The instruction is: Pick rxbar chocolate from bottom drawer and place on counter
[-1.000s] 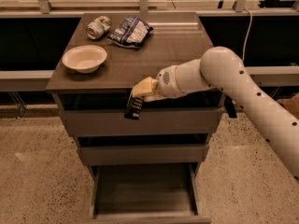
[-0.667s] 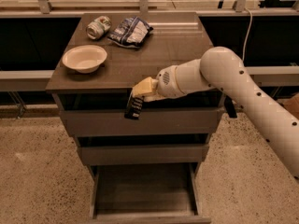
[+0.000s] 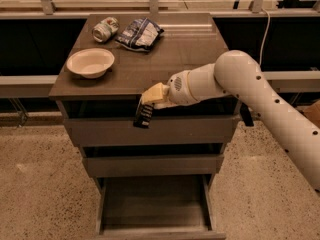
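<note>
The rxbar chocolate point(image 3: 143, 115), a slim black bar with white lettering, hangs from my gripper point(image 3: 150, 100) in front of the top drawer's face, just below the counter's front edge. The gripper is shut on the bar's upper end, and my white arm reaches in from the right. The counter point(image 3: 170, 59) is the glossy brown slab on top of the cabinet. The bottom drawer point(image 3: 155, 204) is pulled out, and its tray shows nothing inside.
On the counter's far left stand a cream bowl point(image 3: 90, 62), a crushed can point(image 3: 104, 29) and a blue-white snack bag point(image 3: 139, 33). The two upper drawers point(image 3: 150, 149) are closed. A rail runs behind the cabinet; speckled floor surrounds it.
</note>
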